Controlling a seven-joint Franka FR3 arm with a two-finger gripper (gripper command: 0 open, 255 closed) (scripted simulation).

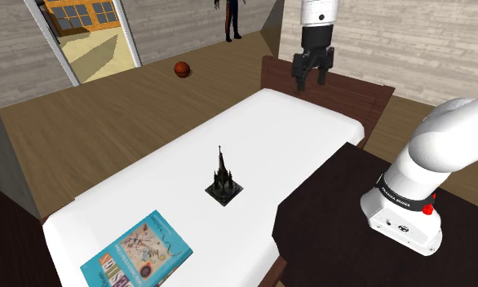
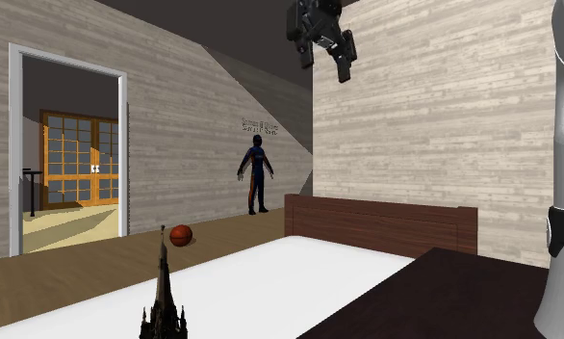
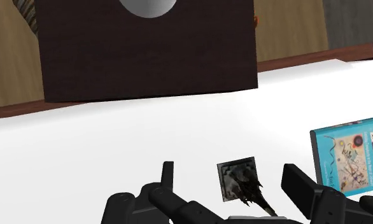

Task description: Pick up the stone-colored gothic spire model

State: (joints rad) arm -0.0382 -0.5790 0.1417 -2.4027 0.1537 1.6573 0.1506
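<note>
- Bed [image 1: 294, 130]: flat white top, steady ground for standing things.
- Book [image 1: 137, 254] lies at the shoulder view's near left, well apart.
- Hand [image 1: 312, 81] hangs high above the bed, fingers [image 3: 303, 186] spread for approach.
- Spire model [image 1: 223, 181] stands upright mid-bed, untouched.

White bed [image 1: 298, 134] bears a dark spire model [image 1: 223, 181] and teal book [image 1: 137, 254].
</note>
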